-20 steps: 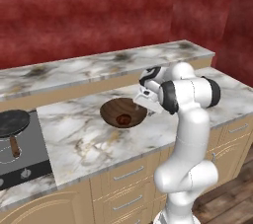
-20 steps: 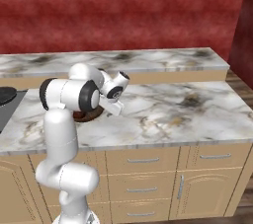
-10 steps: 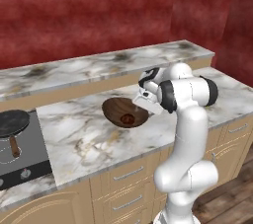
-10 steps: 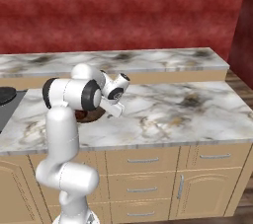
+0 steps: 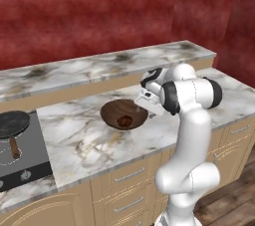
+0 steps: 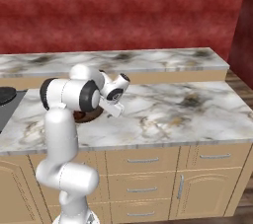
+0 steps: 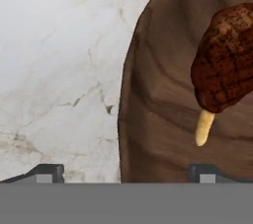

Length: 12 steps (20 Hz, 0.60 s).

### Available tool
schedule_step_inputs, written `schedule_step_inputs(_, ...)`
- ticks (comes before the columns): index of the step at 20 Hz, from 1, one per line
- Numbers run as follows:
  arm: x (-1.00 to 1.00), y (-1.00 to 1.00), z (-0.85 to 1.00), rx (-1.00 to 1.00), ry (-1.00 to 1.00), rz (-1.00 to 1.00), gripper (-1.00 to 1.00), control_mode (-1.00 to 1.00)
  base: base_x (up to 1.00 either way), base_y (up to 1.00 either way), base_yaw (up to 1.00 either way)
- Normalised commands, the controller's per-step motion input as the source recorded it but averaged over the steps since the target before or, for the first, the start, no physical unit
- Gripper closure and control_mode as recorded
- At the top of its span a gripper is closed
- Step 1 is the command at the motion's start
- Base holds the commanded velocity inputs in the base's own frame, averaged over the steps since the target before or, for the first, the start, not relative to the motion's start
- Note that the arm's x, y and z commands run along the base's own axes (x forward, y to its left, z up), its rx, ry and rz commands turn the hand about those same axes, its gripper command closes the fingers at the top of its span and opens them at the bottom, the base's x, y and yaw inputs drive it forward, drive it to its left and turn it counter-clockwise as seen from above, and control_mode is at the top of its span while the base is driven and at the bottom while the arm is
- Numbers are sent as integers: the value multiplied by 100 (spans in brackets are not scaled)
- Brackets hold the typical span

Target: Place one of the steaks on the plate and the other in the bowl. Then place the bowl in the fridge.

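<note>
A dark brown wooden bowl [image 5: 115, 111] [image 6: 87, 116] [image 7: 158, 94] stands on the marble counter [image 5: 79, 135]. In it lies a dark reddish-brown steak [image 5: 124, 120] [image 7: 225, 60] with a pale bone end. My gripper [image 5: 144, 104] [image 6: 113, 107] [image 7: 124, 171] is open and hangs low at the bowl's right side. In the hand view the bowl's rim runs between the two fingertips [image 7: 45, 171], one outside over the counter and one over the bowl's inside. Nothing is held. The plate and the fridge are out of view.
A black cooktop [image 5: 30, 165] with a black frying pan [image 5: 12, 120] sits at the counter's left end. A raised marble ledge [image 5: 99, 65] runs along the back under a red wall. Bare counter stretches to the right [image 6: 188, 104]. Drawers line the cabinet front below.
The gripper has sunk a little toward the bowl's right rim and has opened again. The bowl has settled back level with the steak in it.
</note>
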Motion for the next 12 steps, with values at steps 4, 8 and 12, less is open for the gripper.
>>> schedule_step_inputs(4, -49, 13, 0, 0, -13, -13, -100, -100, 0, 0, 0)
schedule_step_inputs(8, -50, 14, 0, 0, -18, -13, -100, -100, 0, 0, 0)
schedule_step_inputs(12, -19, 14, 0, 0, -7, -13, -100, -100, 0, 0, 0)
